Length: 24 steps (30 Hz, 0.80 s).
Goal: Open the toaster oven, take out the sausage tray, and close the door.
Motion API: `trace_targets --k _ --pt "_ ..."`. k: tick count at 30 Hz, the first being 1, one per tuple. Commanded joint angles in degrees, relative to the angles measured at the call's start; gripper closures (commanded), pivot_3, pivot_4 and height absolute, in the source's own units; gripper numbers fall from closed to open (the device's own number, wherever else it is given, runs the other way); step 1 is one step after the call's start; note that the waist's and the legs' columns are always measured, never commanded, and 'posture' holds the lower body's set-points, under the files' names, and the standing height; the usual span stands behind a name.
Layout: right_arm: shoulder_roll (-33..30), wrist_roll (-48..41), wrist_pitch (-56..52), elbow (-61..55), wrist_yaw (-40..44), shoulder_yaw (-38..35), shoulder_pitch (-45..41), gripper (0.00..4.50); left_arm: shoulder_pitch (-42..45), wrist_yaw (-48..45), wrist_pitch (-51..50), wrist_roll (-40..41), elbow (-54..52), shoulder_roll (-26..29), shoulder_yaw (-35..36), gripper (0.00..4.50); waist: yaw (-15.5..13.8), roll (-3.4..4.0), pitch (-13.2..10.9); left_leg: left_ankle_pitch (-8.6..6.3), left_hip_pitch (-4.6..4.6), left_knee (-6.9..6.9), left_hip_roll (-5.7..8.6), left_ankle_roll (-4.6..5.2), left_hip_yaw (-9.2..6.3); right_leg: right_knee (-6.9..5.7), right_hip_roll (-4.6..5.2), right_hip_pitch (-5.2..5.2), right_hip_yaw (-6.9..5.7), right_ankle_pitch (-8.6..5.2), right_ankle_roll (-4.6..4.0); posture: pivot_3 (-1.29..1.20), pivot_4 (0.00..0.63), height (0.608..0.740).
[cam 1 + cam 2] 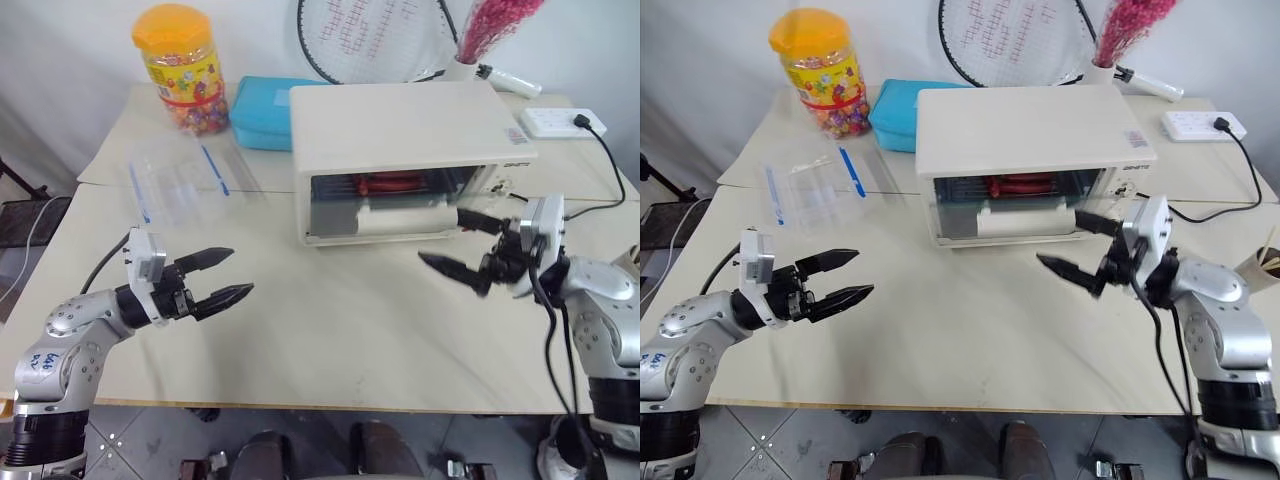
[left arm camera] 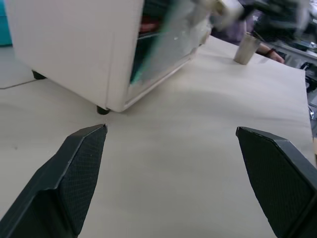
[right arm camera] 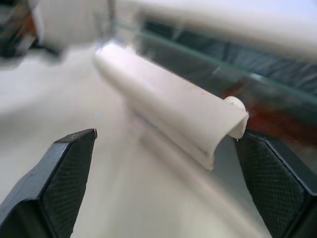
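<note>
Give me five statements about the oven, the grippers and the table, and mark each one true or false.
1. The oven door is shut. True.
2. The right gripper holds the door handle. False: it is open, with the handle end near one finger.
3. The left gripper is open over bare table. True.
4. The sausage tray lies on the table. False: it is inside the oven.
5. A candy jar stands on the oven. False: it stands on the table.
</note>
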State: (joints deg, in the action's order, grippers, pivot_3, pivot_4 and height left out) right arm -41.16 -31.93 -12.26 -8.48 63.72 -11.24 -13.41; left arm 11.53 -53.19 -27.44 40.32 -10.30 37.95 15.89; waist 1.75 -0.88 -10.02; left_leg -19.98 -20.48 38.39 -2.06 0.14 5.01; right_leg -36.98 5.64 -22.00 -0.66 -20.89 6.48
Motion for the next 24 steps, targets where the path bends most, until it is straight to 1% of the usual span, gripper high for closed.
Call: trace_targets --k 1,3,6,11,15,19,21,24 --pt "-0.1 2.1 5.3 -2.8 2.4 1.1 2.0 0.00 4.8 0.8 0.7 0.9 1.0 -1.5 -0.2 1.28 0.4 -0.01 0.0 0.00 0.05 0.04 -0.03 0.00 0.13 -0.03 -0.05 0.00 -0.07 0.02 0.03 0.00 0.150 0.740" --pt "0.6 3.3 7.4 -1.6 1.5 0.7 2.4 0.00 8.4 0.4 0.8 0.0 2.9 -3.0 -2.4 1.89 0.4 0.02 0.0 0.02 0.16 0.13 -0.01 -0.02 0.24 -0.02 -0.06 0.03 -0.06 0.04 0.07 0.00 0.150 0.740" --pt "1.2 4.4 9.6 -0.4 0.4 0.2 2.0 0.00 13.1 -1.0 3.2 -3.5 6.1 -4.9 -6.8 2.87 0.2 0.02 0.0 0.02 0.18 0.35 -0.03 -0.03 0.24 -0.08 -0.10 0.03 -0.06 0.04 0.07 0.00 0.150 0.740" --pt "1.1 5.6 12.0 0.9 -0.6 -0.3 2.5 0.00 21.3 -2.4 9.4 -10.3 16.0 -11.1 -13.8 4.45 -0.4 0.01 0.0 -0.03 0.11 0.55 0.03 0.04 0.21 -0.11 -0.13 0.03 -0.14 0.04 0.07 0.00 0.150 0.740" --pt "1.2 6.2 13.6 0.8 -1.8 -1.0 4.4 0.00 24.9 -3.6 14.9 -15.4 22.6 -15.1 -18.0 4.48 -0.3 0.00 -0.1 -0.07 0.04 0.59 0.13 0.12 0.21 -0.30 -0.15 0.02 -0.16 0.08 0.15 0.00 0.150 0.740" --pt "1.5 6.7 14.3 -0.3 -3.9 -2.4 8.0 0.00 26.5 -6.8 17.5 -17.4 26.2 -17.1 -20.5 4.48 -0.4 -0.01 -0.1 -0.10 0.01 0.66 0.16 0.18 0.18 -0.36 -0.11 0.01 -0.22 0.08 0.15 0.00 0.150 0.740" --pt "2.1 7.2 15.2 -1.1 -5.9 -4.9 13.0 0.00 26.6 -8.0 18.6 -18.5 27.1 -17.6 -21.5 4.48 -0.9 -0.01 -0.1 -0.11 0.00 0.69 0.21 0.19 0.17 -0.36 -0.09 0.03 -0.22 0.09 0.17 0.00 0.150 0.740" --pt "3.1 9.0 18.3 -2.4 -8.5 -9.8 23.1 0.00 26.0 -10.1 20.7 -21.0 27.2 -17.1 -23.8 4.48 -2.0 -0.01 -0.1 -0.14 -0.02 0.69 0.24 0.25 0.12 -0.31 -0.08 0.08 -0.25 0.10 0.19 0.00 0.150 0.740"
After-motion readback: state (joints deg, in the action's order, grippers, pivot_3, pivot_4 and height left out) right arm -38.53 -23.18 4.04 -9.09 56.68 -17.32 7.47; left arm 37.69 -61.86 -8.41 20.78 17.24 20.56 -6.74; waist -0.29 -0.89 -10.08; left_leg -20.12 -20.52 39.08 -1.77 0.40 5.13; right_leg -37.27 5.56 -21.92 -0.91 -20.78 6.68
